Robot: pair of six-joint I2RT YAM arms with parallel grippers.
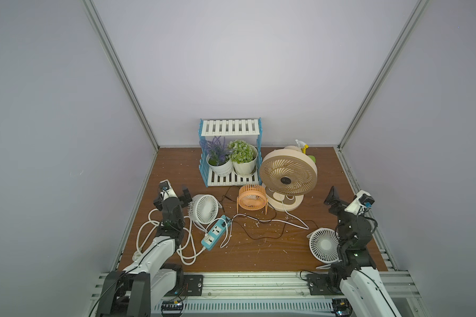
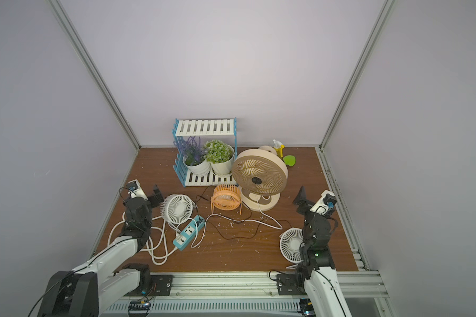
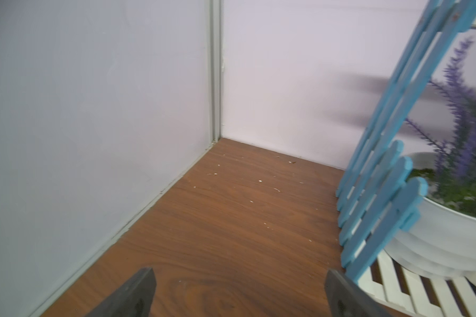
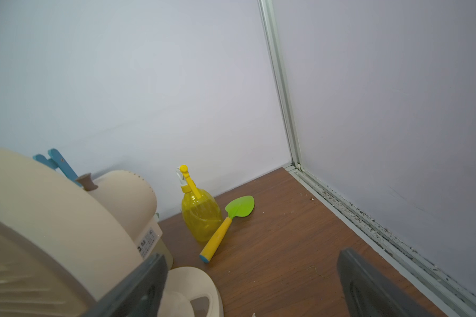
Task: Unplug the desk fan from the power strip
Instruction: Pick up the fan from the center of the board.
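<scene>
The teal power strip (image 1: 214, 232) (image 2: 188, 232) lies at the front left of the wooden table, with thin white and black cords entering its far end. The big beige desk fan (image 1: 287, 177) (image 2: 259, 177) (image 4: 52, 219) stands mid-table; a thin white cord runs from its base towards the strip. My left gripper (image 1: 186, 196) (image 2: 157, 195) (image 3: 238, 291) hovers open and empty, left of a small white fan (image 1: 204, 209). My right gripper (image 1: 331, 196) (image 2: 301, 196) (image 4: 252, 282) hangs open and empty, right of the beige fan's base.
An orange mini fan (image 1: 252, 198) sits between strip and beige fan. Another white fan (image 1: 324, 244) stands by the right arm. A blue-white shelf (image 1: 231, 129) with two potted plants is at the back. A yellow spray bottle (image 4: 201, 216) and a green trowel (image 4: 231, 219) are in the back right corner. The strip's thick white cord (image 1: 187, 247) loops beside the left arm.
</scene>
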